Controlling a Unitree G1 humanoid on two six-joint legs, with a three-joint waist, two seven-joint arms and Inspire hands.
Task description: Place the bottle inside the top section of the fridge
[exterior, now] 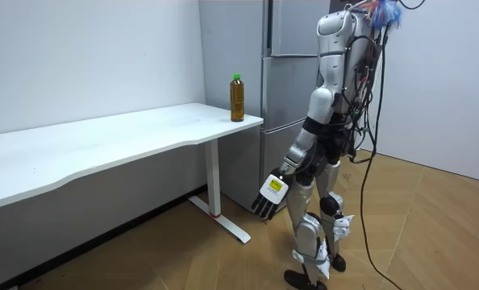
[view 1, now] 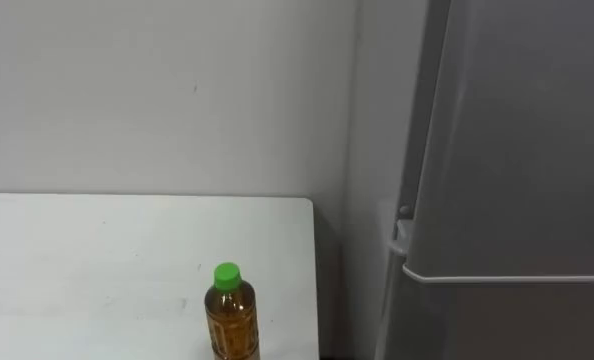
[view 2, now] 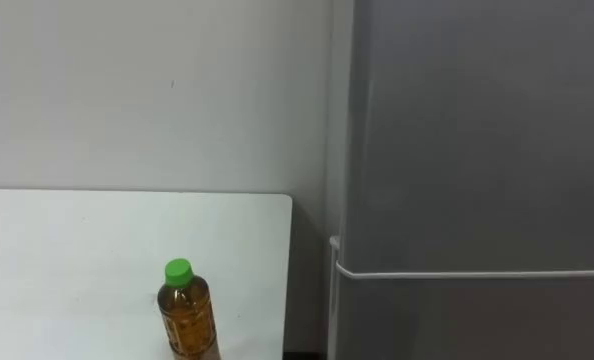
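The bottle, amber liquid under a green cap, stands upright on the white worktop, close to its right edge and a little nearer the robot than the far right corner; nothing touches it. Just beyond that edge, across a narrow gap, stands the grey fridge; all three of its doors are shut, and the seam between two of them runs level with the bottle's cap in the eye views. In the room view the robot stands upright on the wooden floor, facing the fridge, with the worktop's end at its left; its left hand hangs low beside its thigh, well below the worktop, fingers straight and loose, holding nothing, well apart from the bottle; a pale wall rises behind the worktop.
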